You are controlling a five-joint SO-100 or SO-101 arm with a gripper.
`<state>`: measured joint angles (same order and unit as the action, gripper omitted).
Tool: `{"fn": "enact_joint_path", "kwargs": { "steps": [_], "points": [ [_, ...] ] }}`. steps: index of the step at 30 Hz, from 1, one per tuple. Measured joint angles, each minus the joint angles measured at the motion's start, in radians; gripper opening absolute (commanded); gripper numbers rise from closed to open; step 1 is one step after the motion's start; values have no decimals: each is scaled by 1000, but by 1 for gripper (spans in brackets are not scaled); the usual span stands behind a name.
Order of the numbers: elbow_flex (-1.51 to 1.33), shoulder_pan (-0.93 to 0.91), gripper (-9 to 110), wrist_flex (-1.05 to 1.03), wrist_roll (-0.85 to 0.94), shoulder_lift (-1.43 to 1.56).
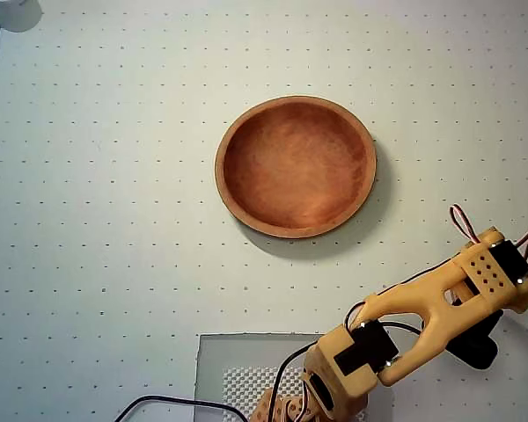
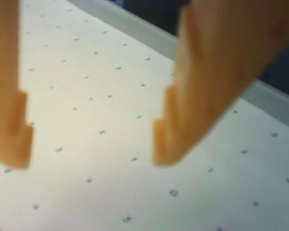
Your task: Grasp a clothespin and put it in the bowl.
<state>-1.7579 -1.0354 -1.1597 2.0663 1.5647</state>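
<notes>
Item one, wooden bowl (image 1: 296,166): round, shallow, reddish-brown with a lighter orange-tan rim, sitting upright near the middle of the overhead view on the pale dotted table (image 1: 106,220); its hollow is showing nothing inside, and a soft shadow is falling at its near-right edge. Item two, orange robot arm (image 1: 422,325): entering from the near edge of the overhead view and reaching toward the right edge, well apart from the bowl, with red and white wires (image 1: 463,221) looping at its outer end and a black cable (image 1: 176,403) trailing off to the near left. Item three, gripper (image 2: 89,156): in the wrist view its two orange fingers (image 2: 192,110) are standing spread wide (bare dotted table showing in the gap), with nothing between them; the picture is blurred. Item four, clear square plate (image 1: 238,369) with a patterned patch, lying under the arm's base at the near edge. Item five, a white rounded object (image 1: 13,12), partly cut off at the far left corner. Item six, clothespin: not appearing in either view, so its place cannot be told. A grey table edge (image 2: 135,30) is running across the far side of the wrist view.
</notes>
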Motion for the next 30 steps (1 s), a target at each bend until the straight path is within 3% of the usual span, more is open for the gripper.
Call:
{"fn": "enact_joint_path", "kwargs": {
  "steps": [5, 14, 30],
  "points": [
    [0, -9, 17, 0, 250, 0],
    [0, -15, 17, 0, 472, 0],
    [0, 94, 17, -2, 588, 0]
  ]
}}
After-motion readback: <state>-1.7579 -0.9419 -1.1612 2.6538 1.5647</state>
